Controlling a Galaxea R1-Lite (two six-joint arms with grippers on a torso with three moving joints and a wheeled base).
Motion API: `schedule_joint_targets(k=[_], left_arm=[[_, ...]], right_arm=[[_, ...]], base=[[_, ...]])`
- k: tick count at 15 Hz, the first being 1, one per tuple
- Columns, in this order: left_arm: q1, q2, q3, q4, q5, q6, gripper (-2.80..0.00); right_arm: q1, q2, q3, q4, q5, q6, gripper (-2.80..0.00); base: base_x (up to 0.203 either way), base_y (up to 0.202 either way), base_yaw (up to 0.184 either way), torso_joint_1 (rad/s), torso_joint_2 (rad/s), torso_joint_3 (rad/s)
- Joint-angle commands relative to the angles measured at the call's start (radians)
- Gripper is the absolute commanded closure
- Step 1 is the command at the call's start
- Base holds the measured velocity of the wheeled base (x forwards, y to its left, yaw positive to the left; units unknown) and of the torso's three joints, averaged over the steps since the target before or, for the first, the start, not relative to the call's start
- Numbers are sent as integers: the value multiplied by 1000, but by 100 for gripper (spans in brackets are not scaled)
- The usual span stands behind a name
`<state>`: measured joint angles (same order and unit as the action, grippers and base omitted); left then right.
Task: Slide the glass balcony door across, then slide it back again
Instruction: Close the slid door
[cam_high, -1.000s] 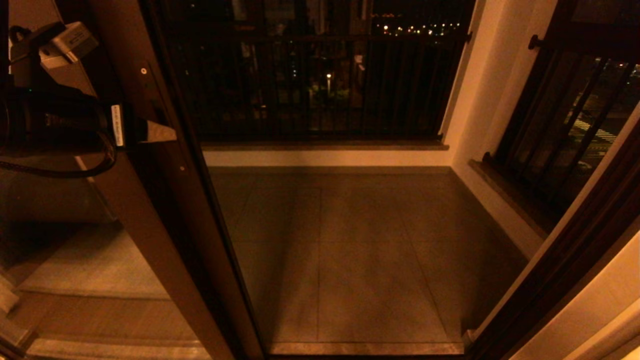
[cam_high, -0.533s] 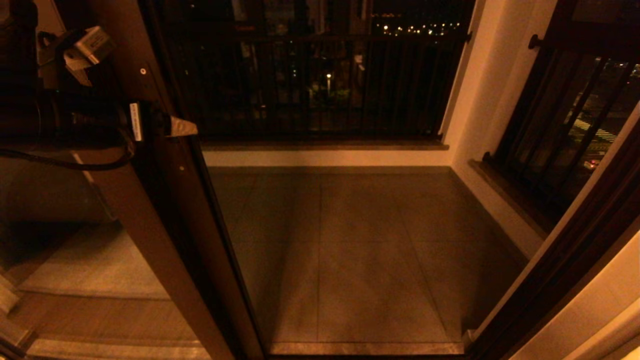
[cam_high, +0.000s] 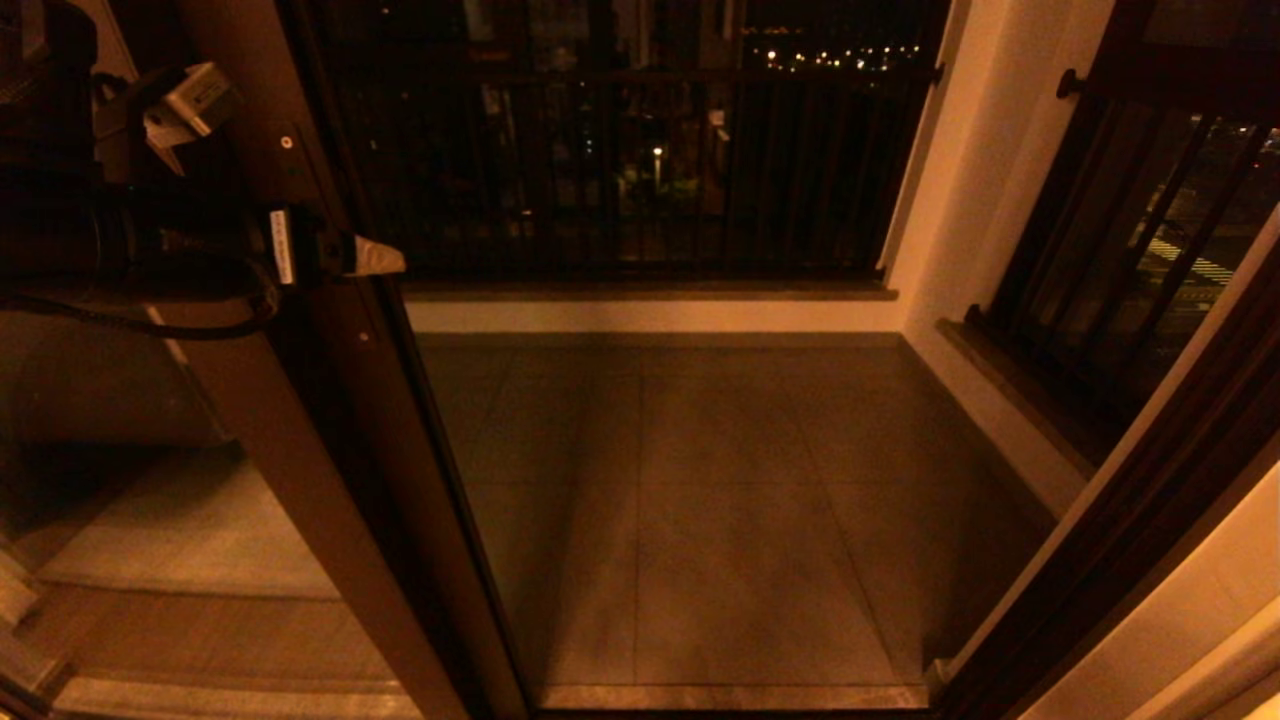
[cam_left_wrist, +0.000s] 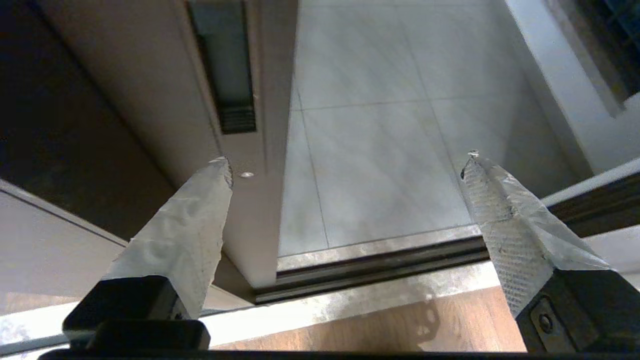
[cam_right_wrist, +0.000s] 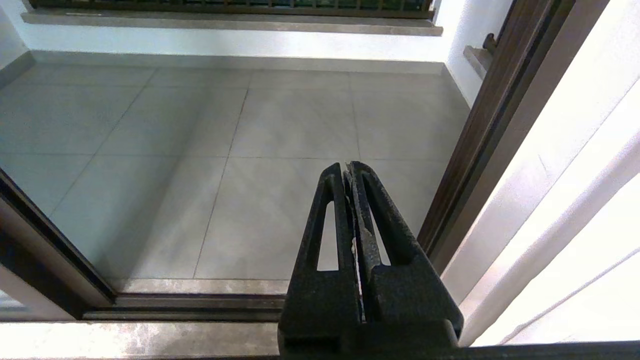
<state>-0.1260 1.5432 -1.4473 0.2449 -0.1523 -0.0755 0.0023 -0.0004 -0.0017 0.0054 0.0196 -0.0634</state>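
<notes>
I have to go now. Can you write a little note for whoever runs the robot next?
Left gripper: open, empty, raised at the glass balcony door's vertical stile, one finger in front of the stile, the other over the gap, near the recessed handle.
Right gripper: shut, empty, held still, raised back from the doorway near the right jamb.
Door: slid to the left; the way to the balcony floor is open.
Left: which slide is due cannot be told from here; nothing is gripped yet.
</notes>
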Motion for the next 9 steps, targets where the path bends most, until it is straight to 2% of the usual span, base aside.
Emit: schedule_joint_targets(k=[1, 9], left_arm=[[0, 17, -8, 2, -2, 0, -280], [-1, 92, -67, -1, -1, 2, -280]], right_arm=[[1, 0, 0, 1, 0, -1, 0], [1, 0, 0, 1, 0, -1, 0]], base=[[0, 0, 0, 0, 0, 0], [0, 0, 0, 0, 0, 0]])
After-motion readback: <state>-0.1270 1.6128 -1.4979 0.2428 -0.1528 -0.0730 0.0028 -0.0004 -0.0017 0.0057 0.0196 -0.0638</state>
